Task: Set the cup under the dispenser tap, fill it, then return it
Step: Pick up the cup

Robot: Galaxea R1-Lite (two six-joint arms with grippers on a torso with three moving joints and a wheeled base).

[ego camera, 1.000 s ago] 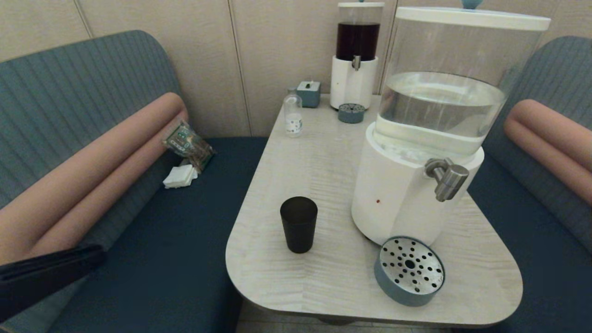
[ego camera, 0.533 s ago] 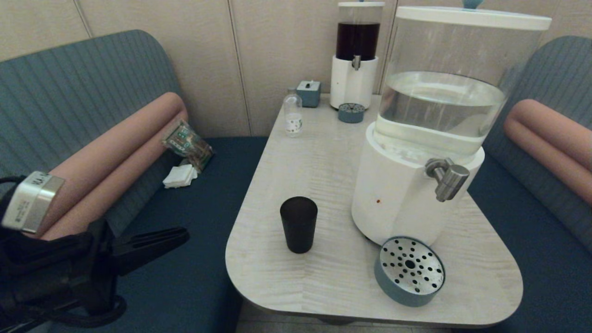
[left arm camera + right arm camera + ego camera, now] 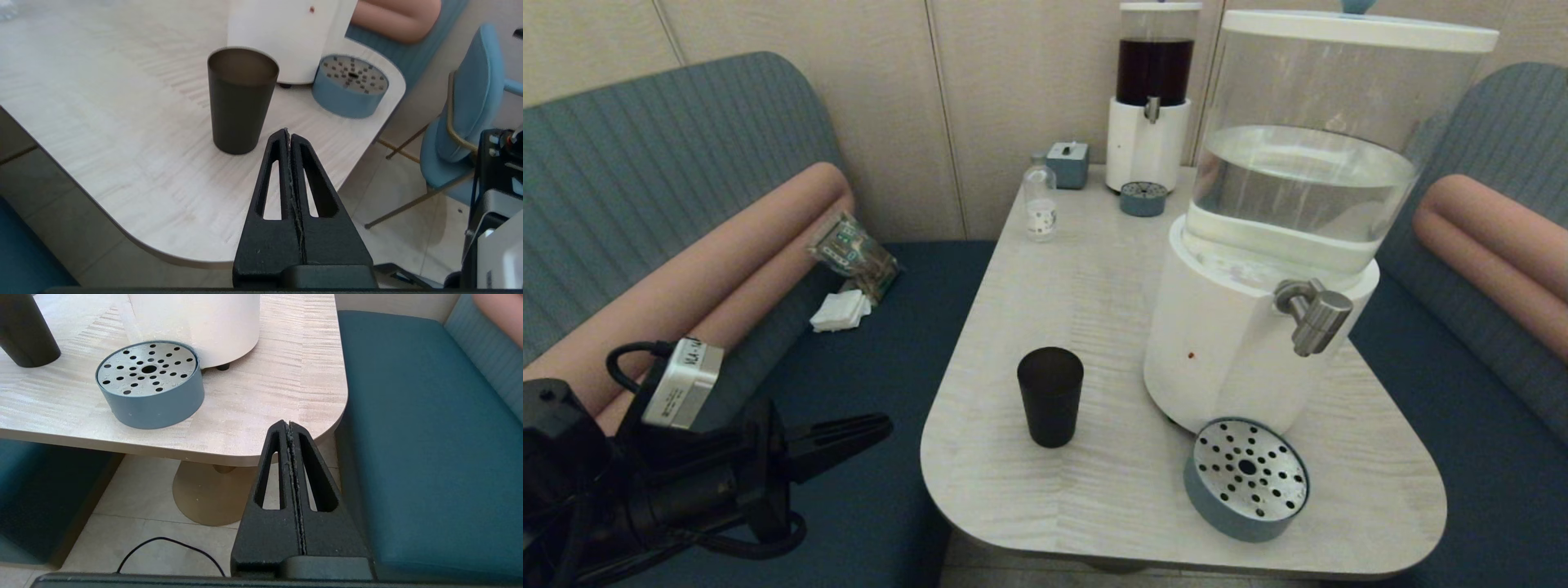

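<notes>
1. Starting at your left gripper (image 3: 882, 425): it hangs over the blue bench seat (image 3: 849, 457), off the counter's (image 3: 1094, 269) near-left edge, pointing toward the cup (image 3: 1050, 396). Its fingers (image 3: 300, 171) are clenched flat against each other with nothing between them.
2. Your gripper and the cup are apart; in the left wrist view the tip sits just short of the cup's base and slightly to one side of it.
3. You'll find the cup upright on the counter, rim up, beside the white base of the large dispenser (image 3: 1225, 343) but not touching it.
4. The dispenser tap (image 3: 1313, 317) juts from that base on the side away from the cup, angled downward. Below it and a little forward sits the round blue drip tray (image 3: 1245, 488) with its perforated steel top, close against the dispenser's foot.
5. Your right gripper (image 3: 289, 426) shows in its own wrist view, low beside the counter's near-right corner, fingers pressed together and empty.
6. Farther back on the counter stand a small clear bottle (image 3: 1040, 208) and a smaller dispenser with dark liquid (image 3: 1153, 98).
</notes>
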